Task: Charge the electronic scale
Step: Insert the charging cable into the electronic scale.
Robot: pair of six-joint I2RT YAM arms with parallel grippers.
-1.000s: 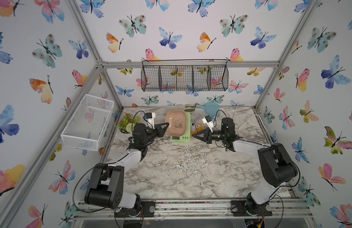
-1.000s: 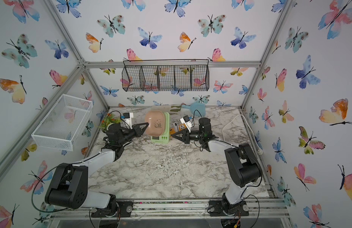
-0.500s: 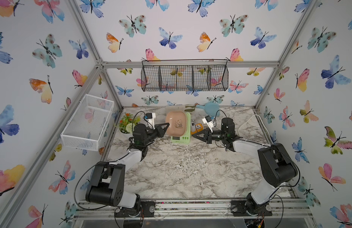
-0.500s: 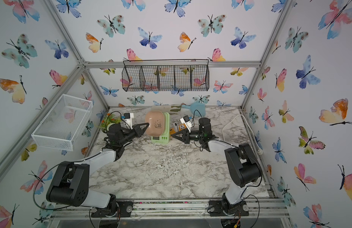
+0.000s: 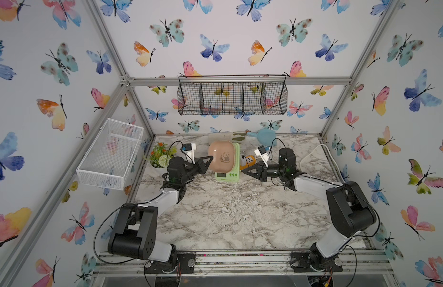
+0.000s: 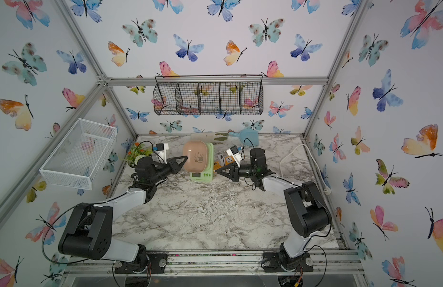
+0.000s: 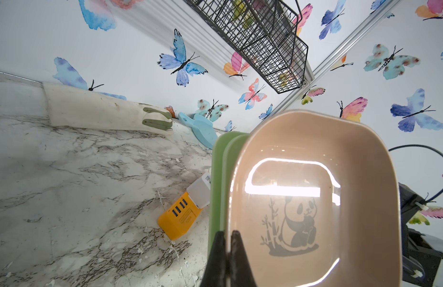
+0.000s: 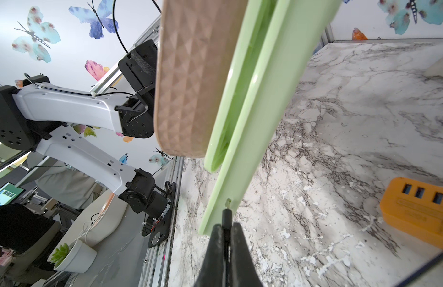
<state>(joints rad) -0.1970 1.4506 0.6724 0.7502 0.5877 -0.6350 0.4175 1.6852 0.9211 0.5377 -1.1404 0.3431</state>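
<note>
The electronic scale (image 5: 227, 174) is held up above the back middle of the marble table in both top views, pale green with a pinkish-tan panda platter (image 5: 221, 155) (image 6: 196, 156) on top. My left gripper (image 5: 211, 158) (image 6: 186, 158) (image 7: 227, 234) is shut on the platter's left rim (image 7: 234, 198). My right gripper (image 5: 243, 171) (image 6: 215, 171) (image 8: 226, 225) is shut on a thin black plug (image 8: 226, 215). The plug's tip points at a small port (image 8: 228, 201) in the scale's green right edge (image 8: 242, 159). I cannot tell whether the tip is inside the port.
An orange power strip (image 5: 249, 160) (image 7: 179, 218) (image 8: 419, 211) lies just right of the scale, with a white cable (image 5: 312, 154) running to the right wall. A potted plant (image 5: 160, 155), a blue scoop (image 5: 263, 136) and a cream roll (image 7: 96, 111) sit along the back. Wire baskets (image 5: 231, 95) (image 5: 111, 154) hang on the walls.
</note>
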